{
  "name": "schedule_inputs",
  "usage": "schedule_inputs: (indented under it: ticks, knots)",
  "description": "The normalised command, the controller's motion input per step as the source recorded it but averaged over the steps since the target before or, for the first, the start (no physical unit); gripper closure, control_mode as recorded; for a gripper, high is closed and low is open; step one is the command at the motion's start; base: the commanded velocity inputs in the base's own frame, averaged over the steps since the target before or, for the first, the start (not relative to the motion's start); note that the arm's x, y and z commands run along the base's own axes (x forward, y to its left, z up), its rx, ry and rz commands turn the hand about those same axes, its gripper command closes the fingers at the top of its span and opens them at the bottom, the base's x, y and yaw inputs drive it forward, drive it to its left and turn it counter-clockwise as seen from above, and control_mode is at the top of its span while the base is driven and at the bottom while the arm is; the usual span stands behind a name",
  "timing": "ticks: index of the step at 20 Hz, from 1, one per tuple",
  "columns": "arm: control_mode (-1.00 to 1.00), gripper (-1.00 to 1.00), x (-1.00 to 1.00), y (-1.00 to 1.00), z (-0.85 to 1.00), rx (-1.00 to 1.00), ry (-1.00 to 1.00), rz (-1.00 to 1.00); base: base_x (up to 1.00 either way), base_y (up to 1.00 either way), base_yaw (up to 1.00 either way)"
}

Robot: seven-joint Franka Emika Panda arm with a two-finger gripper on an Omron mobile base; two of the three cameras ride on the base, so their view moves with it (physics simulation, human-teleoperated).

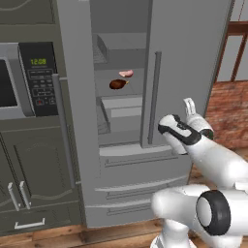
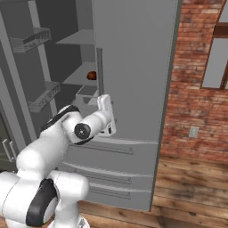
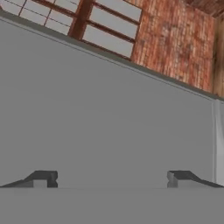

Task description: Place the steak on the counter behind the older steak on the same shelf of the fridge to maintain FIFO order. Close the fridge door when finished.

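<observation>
The fridge point(image 1: 193, 43) stands with its left door point(image 1: 77, 106) swung open and its right door point(image 2: 133, 67) closed. Inside, on a light grey shelf point(image 1: 137, 80), the pale pink steak point(image 1: 126, 73) lies at the back. The dark reddish-brown older steak point(image 1: 117, 84) lies just in front of it, and also peeks out in the right base view point(image 2: 91, 75). My gripper point(image 1: 189, 103) is outside the compartment, in front of the closed right door. Its fingertips point(image 3: 43, 178) stand wide apart against the plain grey door panel, so my gripper point(image 3: 113, 179) is open and empty. The counter is out of view.
A microwave point(image 1: 29, 80) sits in dark cabinets point(image 1: 34, 184) left of the fridge. A grey box drawer point(image 1: 121, 109) sits under the shelf, with wire door bins point(image 2: 35, 40) on the open door. A brick wall point(image 2: 196, 89) and a wooden floor point(image 2: 191, 191) lie to the right.
</observation>
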Motion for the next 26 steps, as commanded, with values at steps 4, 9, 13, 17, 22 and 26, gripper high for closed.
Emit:
schedule_inputs:
  ticks: [4, 9, 13, 17, 22, 26]
  knots:
    - [-1.0, -1.0, -0.81, 0.45, 1.0, -0.09, -0.01, 0.0, 0.0, 0.0, 0.0]
    - [-1.0, -1.0, -0.38, 0.36, 0.35, -0.1, -0.05, 0.03, 0.0, 0.0, 0.0]
    - [-1.0, -1.0, -0.49, 0.01, 0.03, -0.02, -0.02, 0.0, 0.0, 0.0, 0.0]
    - [-1.0, -1.0, -1.0, 0.44, 0.59, -0.14, -0.13, 0.0, 0.0, 0.0, 0.0]
    - [-1.0, -1.0, -0.8, 0.92, 0.01, -0.22, -0.02, 0.0, 0.0, 0.0, 0.0]
    - [-1.0, -1.0, -0.39, 1.0, -0.3, -0.26, -0.01, 0.01, 0.0, 0.0, 0.0]
